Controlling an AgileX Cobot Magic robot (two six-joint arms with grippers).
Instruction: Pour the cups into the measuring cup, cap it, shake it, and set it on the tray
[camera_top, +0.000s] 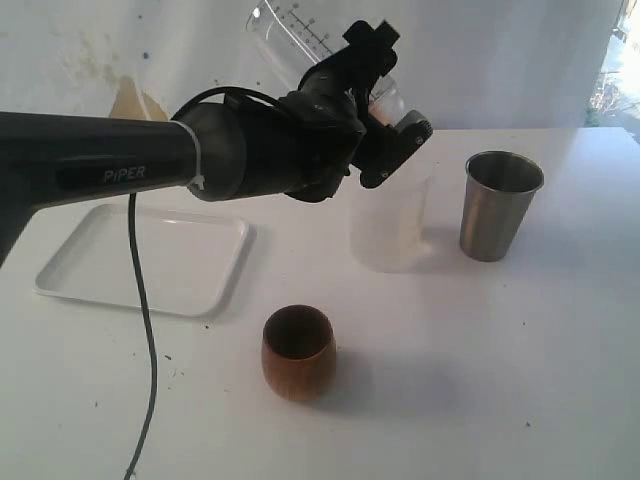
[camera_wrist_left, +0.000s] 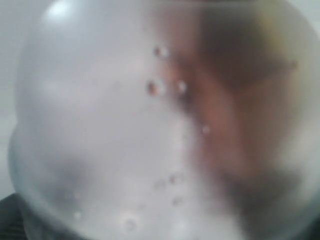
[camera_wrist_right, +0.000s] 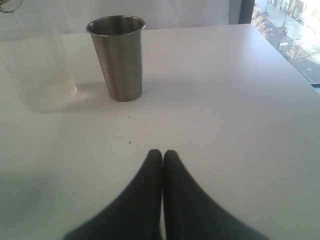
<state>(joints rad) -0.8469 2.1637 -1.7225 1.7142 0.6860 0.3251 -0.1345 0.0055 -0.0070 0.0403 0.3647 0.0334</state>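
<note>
My left gripper (camera_top: 385, 105) is raised above the table and shut on the clear measuring cup (camera_top: 288, 32). The cup is tilted, its graduated wall slanting up and to the left. In the left wrist view the measuring cup's blurred wall (camera_wrist_left: 125, 150), dotted with droplets, fills the picture and hides the fingers. The brown wooden cup (camera_top: 298, 352) stands at the front centre. The steel tumbler (camera_top: 498, 205) (camera_wrist_right: 117, 57) stands upright at the right. The white tray (camera_top: 150, 255) lies at the left. My right gripper (camera_wrist_right: 162, 155) is shut on nothing, raised over bare table short of the tumbler.
A frosted translucent cup (camera_top: 390, 215) (camera_wrist_right: 37, 70) stands directly below the left gripper, just left of the tumbler. The left arm (camera_top: 120, 160) and its hanging cable (camera_top: 145, 330) cross over the tray's side. A window edge (camera_wrist_right: 290, 30) borders the table's far right.
</note>
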